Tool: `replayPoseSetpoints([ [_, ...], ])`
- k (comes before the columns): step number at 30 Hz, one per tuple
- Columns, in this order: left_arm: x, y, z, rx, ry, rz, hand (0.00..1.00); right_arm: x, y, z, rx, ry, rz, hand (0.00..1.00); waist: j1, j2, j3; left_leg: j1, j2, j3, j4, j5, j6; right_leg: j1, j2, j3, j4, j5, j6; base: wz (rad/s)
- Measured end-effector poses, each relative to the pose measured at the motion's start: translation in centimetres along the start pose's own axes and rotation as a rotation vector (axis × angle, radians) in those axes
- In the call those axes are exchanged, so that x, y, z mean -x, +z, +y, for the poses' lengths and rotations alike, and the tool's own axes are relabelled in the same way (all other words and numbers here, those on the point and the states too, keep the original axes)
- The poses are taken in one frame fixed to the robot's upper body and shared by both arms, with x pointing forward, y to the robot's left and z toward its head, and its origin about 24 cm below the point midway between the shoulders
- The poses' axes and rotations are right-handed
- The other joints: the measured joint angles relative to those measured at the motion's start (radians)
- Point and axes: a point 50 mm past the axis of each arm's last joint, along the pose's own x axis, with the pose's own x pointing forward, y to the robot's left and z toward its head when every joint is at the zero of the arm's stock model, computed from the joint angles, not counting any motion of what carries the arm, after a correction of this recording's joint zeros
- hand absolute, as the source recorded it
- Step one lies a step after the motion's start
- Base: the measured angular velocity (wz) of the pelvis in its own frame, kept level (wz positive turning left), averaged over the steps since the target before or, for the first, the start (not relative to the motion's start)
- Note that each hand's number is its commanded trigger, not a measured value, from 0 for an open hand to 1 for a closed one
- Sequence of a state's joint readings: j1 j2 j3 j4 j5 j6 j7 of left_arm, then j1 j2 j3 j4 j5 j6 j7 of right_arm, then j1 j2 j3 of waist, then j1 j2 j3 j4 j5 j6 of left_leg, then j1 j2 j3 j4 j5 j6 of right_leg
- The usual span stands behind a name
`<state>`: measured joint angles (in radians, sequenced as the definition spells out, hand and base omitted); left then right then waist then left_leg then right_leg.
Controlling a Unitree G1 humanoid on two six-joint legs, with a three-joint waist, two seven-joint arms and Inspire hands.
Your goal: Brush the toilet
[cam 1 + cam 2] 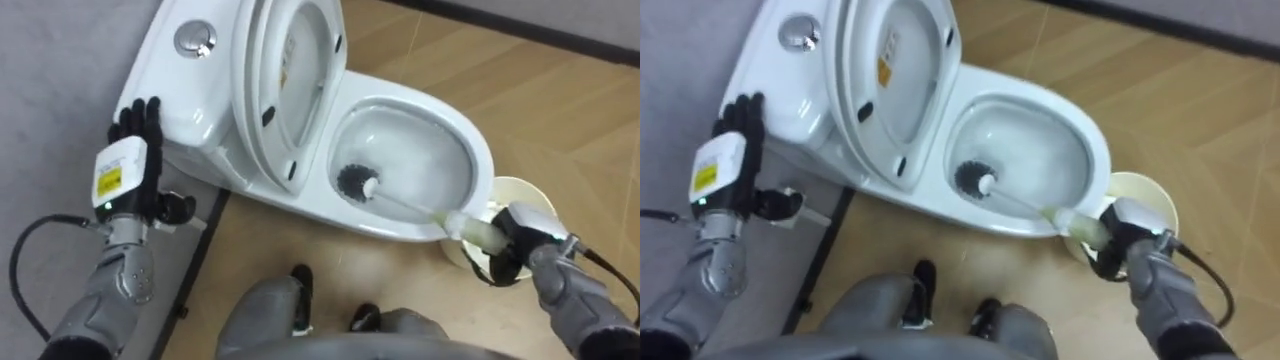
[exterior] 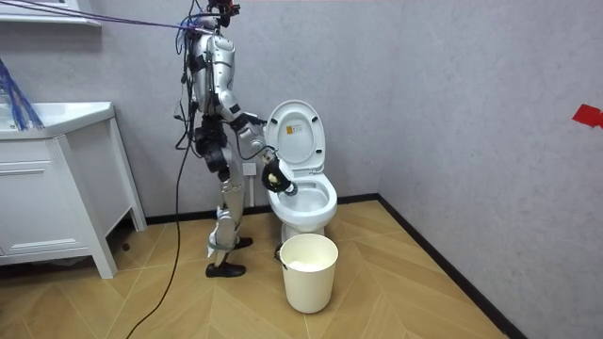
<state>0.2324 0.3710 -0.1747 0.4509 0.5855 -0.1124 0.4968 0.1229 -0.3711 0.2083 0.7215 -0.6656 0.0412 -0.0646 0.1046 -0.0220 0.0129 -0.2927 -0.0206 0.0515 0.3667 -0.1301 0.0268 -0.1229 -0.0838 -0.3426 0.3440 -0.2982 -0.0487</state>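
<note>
In the eye view, the toilet (image 1: 478, 150) lies at center, with its tank (image 1: 190, 95) at 10 o'clock and its raised lid (image 1: 290, 80) between tank and bowl. The brush (image 1: 356, 182) has its head in the bowl, and its handle crosses the rim at 4 o'clock into the right robot hand (image 1: 515, 240). The bin (image 1: 522, 190) stands on the floor just behind that hand. The left robot hand (image 1: 135, 150) is at 9 o'clock, beside the tank.

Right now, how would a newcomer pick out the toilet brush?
Find the white toilet with its seat raised. Reaching into its bowl is the toilet brush, its pale handle held by the right hand. Its black bristle head is the only dark thing in the bowl.
</note>
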Motion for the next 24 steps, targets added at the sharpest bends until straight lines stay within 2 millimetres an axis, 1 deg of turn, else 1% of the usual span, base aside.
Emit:
replayPoseSetpoints([
  [1,0.5,-0.3,-0.3,0.003,-0.012,0.015,0.0,0.2,-0.3,0.5,-0.01,0.011,0.007,1.0,-0.001,0.0,-0.0017,0.02,-0.003,0.0,-0.007,0.0,0.0,0.023,0.001,-0.003,-0.018,0.003,0.003,0.08],
  [3,2.1,-0.9,-1.2,0.024,-0.032,0.066,0.0,1.2,-1.5,2.5,-0.078,0.054,0.043,1.0,-0.004,-0.01,-0.013,0.078,-0.012,0.001,-0.025,-0.005,0.002,0.096,0.004,-0.001,-0.071,0.01,0.014,0.05],
  [5,2.7,-1.2,-1.4,0.049,-0.027,0.096,0.0,1.6,-1.9,3.4,-0.13,0.068,0.063,1.0,-0.003,-0.009,-0.0144,0.107,-0.011,0.0,-0.031,-0.019,0.002,0.132,0.01,-0.002,-0.093,0.012,0.017,0.0],
  [7,3.2,-1.4,-1.6,0.065,-0.023,0.123,0.0,1.9,-2.0,4.3,-0.188,0.08,0.08,1.0,-0.007,-0.011,-0.0148,0.142,-0.013,-0.003,-0.051,-0.022,-0.002,0.17,0.014,-0.002,-0.12,0.016,0.019,0.0],
  [8,3.3,-1.5,-1.6,0.077,-0.015,0.135,0.0,2.0,-2.1,4.6,-0.214,0.087,0.089,1.0,-0.016,-0.012,-0.0147,0.161,-0.014,-0.005,-0.062,-0.022,-0.002,0.191,0.016,-0.002,-0.134,0.018,0.02,0.0],
  [9,3.4,-1.4,-1.7,0.087,-0.011,0.137,0.0,2.2,-2.3,5.0,-0.231,0.095,0.099,1.0,-0.021,-0.013,-0.0155,0.171,-0.017,-0.008,-0.065,-0.022,-0.002,0.205,0.016,-0.005,-0.143,0.019,0.021,0.03],
  [11,3.4,-1.0,-1.8,0.106,-0.002,0.123,0.0,2.5,-2.8,5.6,-0.255,0.103,0.119,1.0,-0.02,-0.012,-0.0157,0.186,-0.02,-0.009,-0.066,-0.023,-0.002,0.22,0.014,-0.003,-0.146,0.019,0.021,-0.02],
  [12,3.5,-0.9,-1.8,0.123,0.001,0.114,0.0,2.6,-3.0,5.8,-0.269,0.107,0.131,1.0,-0.019,-0.019,-0.0119,0.194,-0.025,-0.009,-0.068,-0.023,-0.002,0.23,0.015,-0.003,-0.155,0.02,0.022,-0.07],
  [15,3.8,-1.0,-1.8,0.149,0.008,0.117,0.0,2.8,-3.6,6.4,-0.315,0.116,0.162,1.0,-0.019,-0.02,-0.0109,0.218,-0.026,-0.009,-0.082,-0.023,-0.002,0.246,0.015,0.003,-0.159,0.02,0.022,-0.08],
  [17,3.9,-1.3,-1.8,0.192,0.031,0.153,0.0,3.0,-4.3,6.6,-0.383,0.104,0.209,1.0,-0.019,-0.019,-0.0113,0.235,-0.026,-0.009,-0.099,-0.023,-0.003,0.253,0.016,0.006,-0.159,0.02,0.022,-0.04],
  [19,4.2,-1.8,-1.8,0.207,0.051,0.19,0.0,3.1,-4.5,6.7,-0.434,0.082,0.234,1.0,-0.019,-0.02,-0.0113,0.239,-0.026,-0.009,-0.103,-0.023,-0.003,0.254,0.017,0.008,-0.158,0.02,0.022,-0.03],
  [22,5.0,-3.4,-2.3,0.235,0.055,0.289,0.0,3.2,-4.8,6.8,-0.525,0.059,0.262,1.0,-0.019,-0.024,-0.0113,0.267,-0.027,-0.01,-0.128,-0.023,-0.003,0.266,0.017,0.017,-0.16,0.02,0.022,-0.08],
  [24,5.9,-5.0,-2.9,0.332,0.075,0.424,0.0,3.3,-5.0,7.1,-0.611,0.038,0.29,1.0,-0.018,-0.029,-0.0121,0.275,-0.026,-0.007,-0.136,-0.023,-0.004,0.27,0.018,0.024,-0.164,0.021,0.025,-0.07],
])
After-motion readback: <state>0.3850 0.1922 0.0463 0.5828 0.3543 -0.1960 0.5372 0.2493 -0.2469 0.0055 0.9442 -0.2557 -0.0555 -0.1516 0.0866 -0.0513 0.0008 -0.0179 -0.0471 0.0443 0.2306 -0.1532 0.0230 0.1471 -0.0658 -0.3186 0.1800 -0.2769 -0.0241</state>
